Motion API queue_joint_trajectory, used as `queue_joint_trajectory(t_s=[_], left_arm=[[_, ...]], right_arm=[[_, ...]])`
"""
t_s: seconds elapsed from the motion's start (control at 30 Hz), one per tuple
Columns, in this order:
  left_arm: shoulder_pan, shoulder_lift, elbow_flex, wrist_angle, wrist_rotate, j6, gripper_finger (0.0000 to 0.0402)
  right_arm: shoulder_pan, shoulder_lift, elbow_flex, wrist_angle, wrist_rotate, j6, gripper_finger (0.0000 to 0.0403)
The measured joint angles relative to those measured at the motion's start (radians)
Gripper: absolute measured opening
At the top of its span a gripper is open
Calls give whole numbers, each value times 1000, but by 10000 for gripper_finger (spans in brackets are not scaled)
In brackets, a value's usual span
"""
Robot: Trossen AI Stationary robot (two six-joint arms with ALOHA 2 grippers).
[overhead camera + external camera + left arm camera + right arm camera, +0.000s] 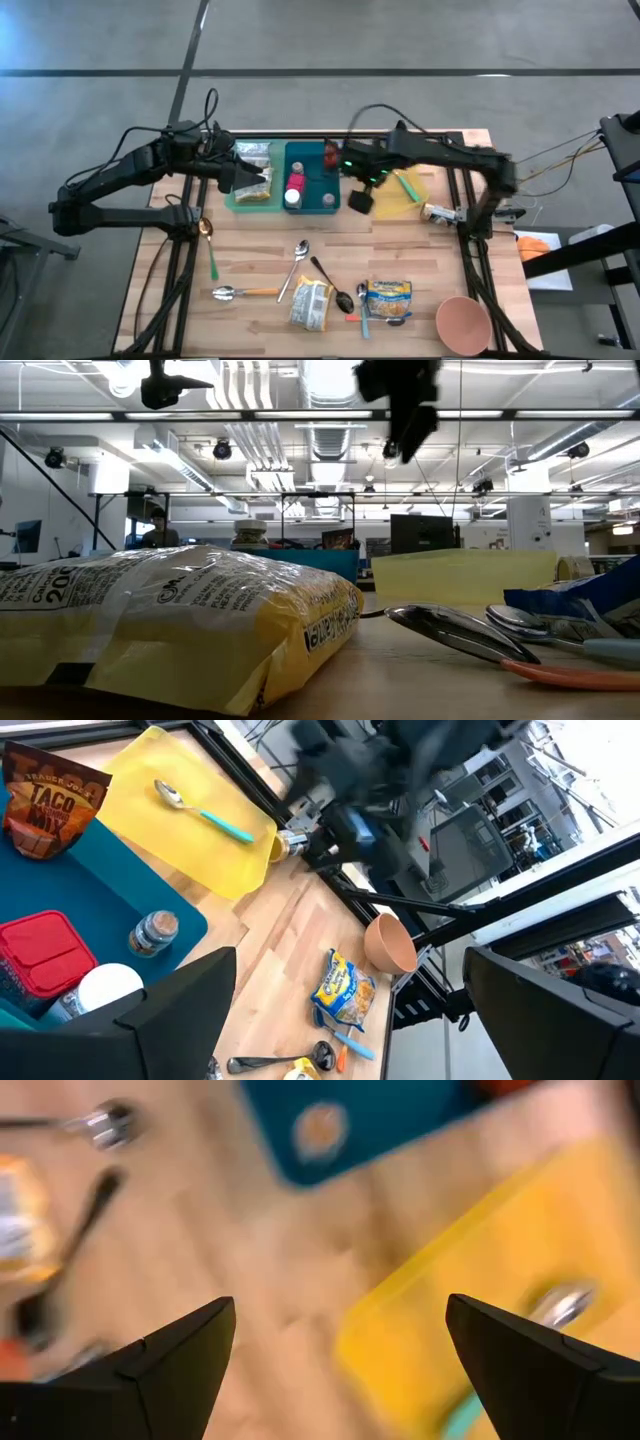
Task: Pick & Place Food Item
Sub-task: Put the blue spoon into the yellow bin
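Two food packets lie flat near the table's front edge: a yellow one [310,303] [170,620] and a blue-and-yellow one [388,300] [343,986]. My right gripper [360,196] [340,1302] hangs open high over the seam between the teal tray [312,180] and the yellow mat [405,190], with nothing between its fingers. My left gripper [252,180] [350,956] is open and raised over the light green tray left of the teal one, also with nothing in it. In the teal tray are a red box [40,955], a white-lidded jar [108,986], a small spice jar [153,932] and a taco mix packet [45,805].
A teal-handled spoon [200,808] lies on the yellow mat. Several spoons [300,265] are scattered on the wood between the tray and the packets. A pink bowl [463,322] stands at the front right corner, and a small jar [437,212] lies beside the mat.
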Motion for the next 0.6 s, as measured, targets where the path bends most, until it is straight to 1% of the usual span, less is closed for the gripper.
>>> queue_joint_trajectory(t_s=[0.07, 0.13, 0.3, 0.4, 0.47, 0.53, 0.6], left_arm=[[0, 0, 0, 0, -1, 3, 397], [0, 0, 0, 0, -3, 4, 397], [0, 0, 0, 0, -4, 27, 397], [0, 0, 0, 1, -4, 29, 397], [0, 0, 0, 0, -4, 29, 397], [0, 0, 0, 1, -3, 29, 397], [0, 0, 0, 1, -3, 29, 397]], right_arm=[[40, -78, -81, 4, -43, 54, 360], [101, -142, -164, 5, -48, 106, 360], [299, -269, -360, 63, -104, 189, 360], [419, -324, -466, 145, -109, 324, 360], [484, -356, -531, 205, -109, 442, 360], [537, -386, -594, 279, -105, 569, 360], [576, -405, -650, 395, -96, 700, 360]])
